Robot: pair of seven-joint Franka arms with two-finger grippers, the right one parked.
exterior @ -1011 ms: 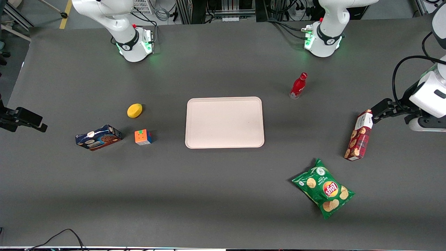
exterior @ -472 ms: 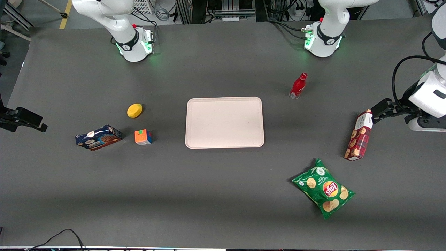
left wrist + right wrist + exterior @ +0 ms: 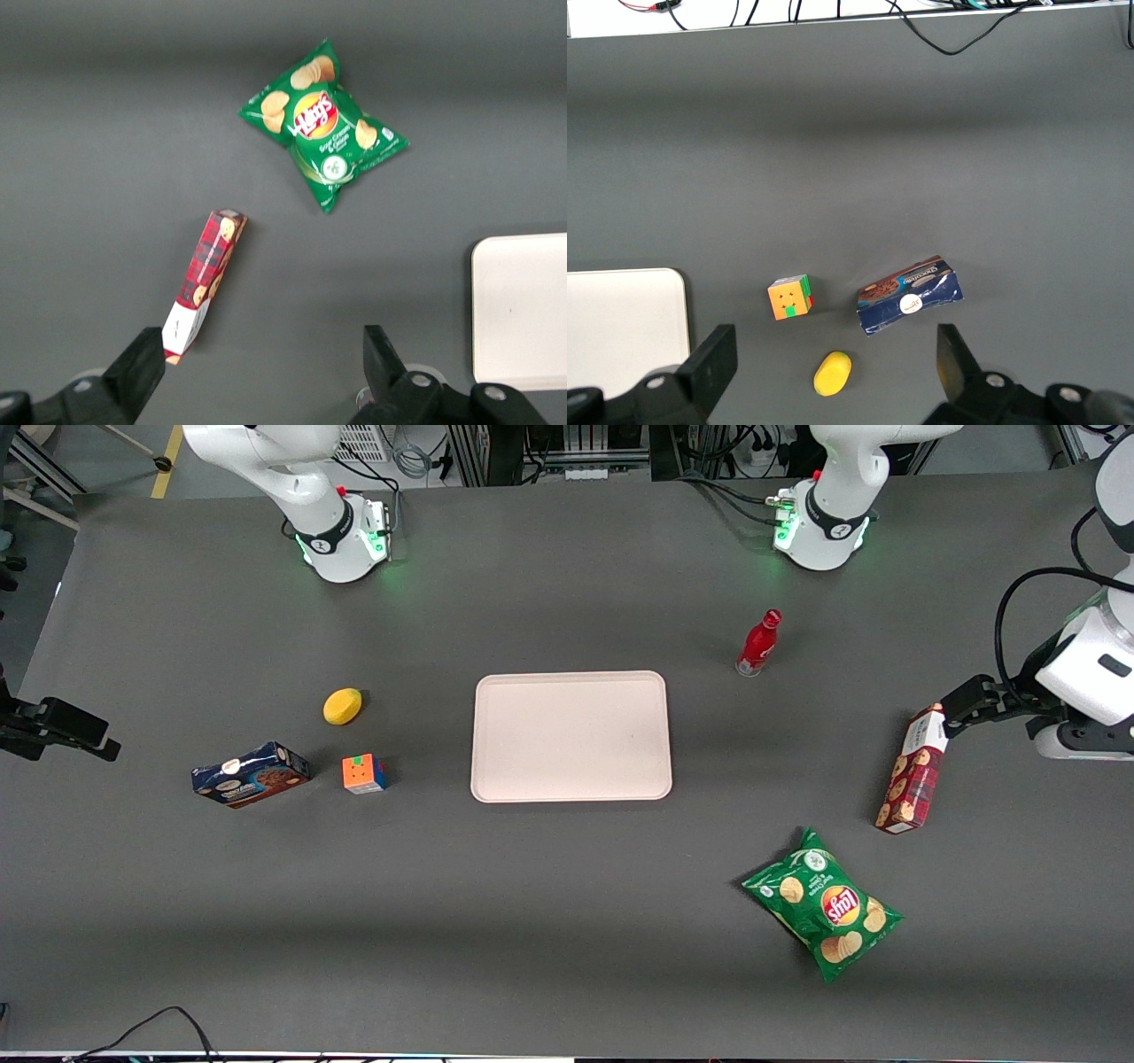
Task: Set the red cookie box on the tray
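The red cookie box (image 3: 912,775) lies flat on the dark table toward the working arm's end, its white end panel pointing at the gripper. It also shows in the left wrist view (image 3: 208,270). My left gripper (image 3: 966,704) hovers high above the table, open and empty; in the wrist view (image 3: 261,354) the jaws stand wide apart, with the box's white end close to one finger (image 3: 142,363). The pale pinkish-beige tray (image 3: 571,735) lies in the middle of the table with nothing on it; its edge shows in the left wrist view (image 3: 523,310).
A green chips bag (image 3: 822,903) lies nearer the front camera than the red box. A red bottle (image 3: 759,644) stands between the tray and the working arm's base. Toward the parked arm's end lie a blue cookie box (image 3: 251,774), a colour cube (image 3: 364,773) and a yellow lump (image 3: 342,706).
The left wrist has shifted very slightly toward the tray. The red cookie box and everything else on the table have stayed put.
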